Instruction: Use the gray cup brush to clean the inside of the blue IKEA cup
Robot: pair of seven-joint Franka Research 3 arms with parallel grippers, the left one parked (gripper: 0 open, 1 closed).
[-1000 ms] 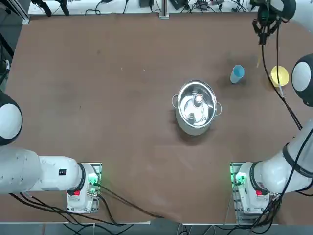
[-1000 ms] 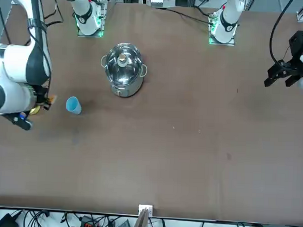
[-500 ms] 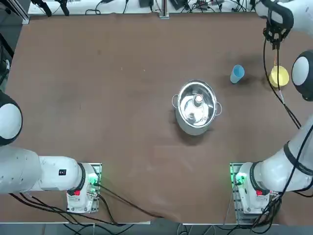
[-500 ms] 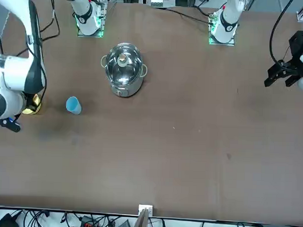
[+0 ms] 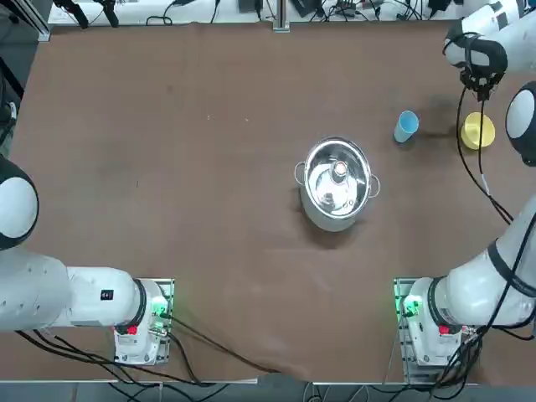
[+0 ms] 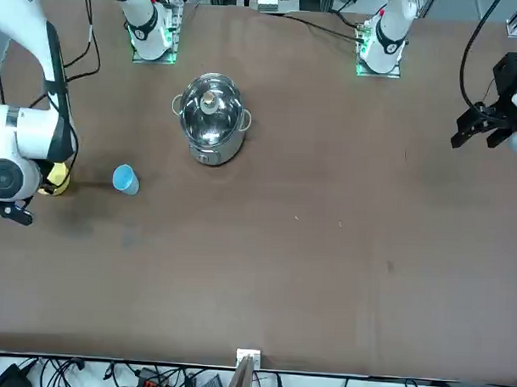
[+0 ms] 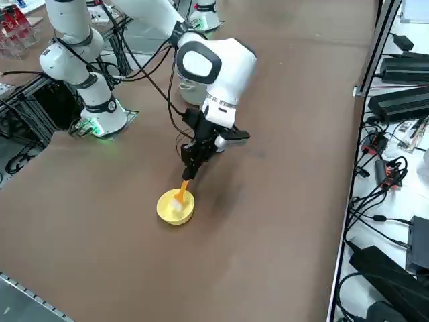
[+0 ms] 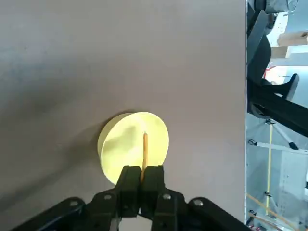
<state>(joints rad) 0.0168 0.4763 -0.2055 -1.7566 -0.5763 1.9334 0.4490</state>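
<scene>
Right gripper (image 8: 142, 180) fingers clamp the gray cup brush (image 8: 144, 153) over yellow cup (image 8: 120, 144)

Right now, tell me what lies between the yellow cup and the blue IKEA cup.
Only bare brown table, as the top view shows. The right gripper, jaws shut on the gray cup brush, is over the yellow cup, not toward the blue IKEA cup.

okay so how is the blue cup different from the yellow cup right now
The blue IKEA cup is light blue; the yellow cup is yellow. The blue IKEA cup stands free, nearer the steel pot, while the yellow cup sits by the table's edge under the right gripper. That gripper, shut on the gray cup brush, holds the brush tip in the yellow cup; nothing reaches into the blue IKEA cup. Both are small round cups on the brown table.
</scene>
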